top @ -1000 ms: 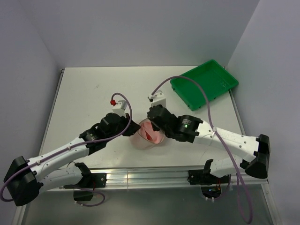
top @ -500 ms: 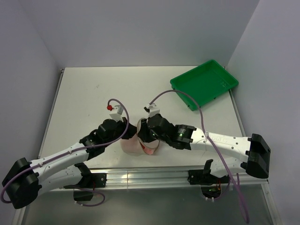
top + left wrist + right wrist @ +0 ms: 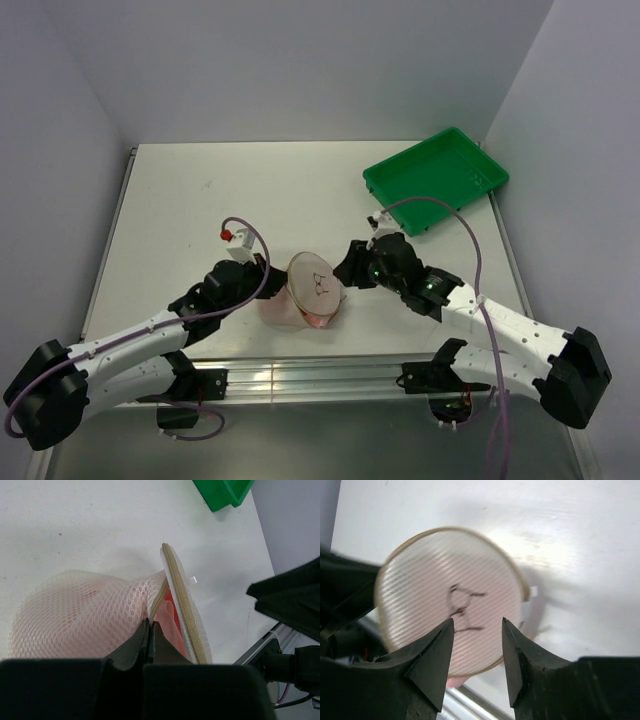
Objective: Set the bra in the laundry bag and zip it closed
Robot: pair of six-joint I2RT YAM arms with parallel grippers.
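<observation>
The bra (image 3: 172, 615) is inside the bag (image 3: 305, 290), which sits on the desk (image 3: 200, 200) between our arms. Our left end effector (image 3: 150, 630) is clenched on its mesh by the zip; our right end effector (image 3: 477, 622) is released, holding nothing. The rim gapes: we judge zipping is left to do

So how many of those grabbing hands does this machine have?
2. The left hand is on the left, pinching the rim of the laundry bag. The right hand hangs open just to the right of the bag, touching nothing.
</observation>
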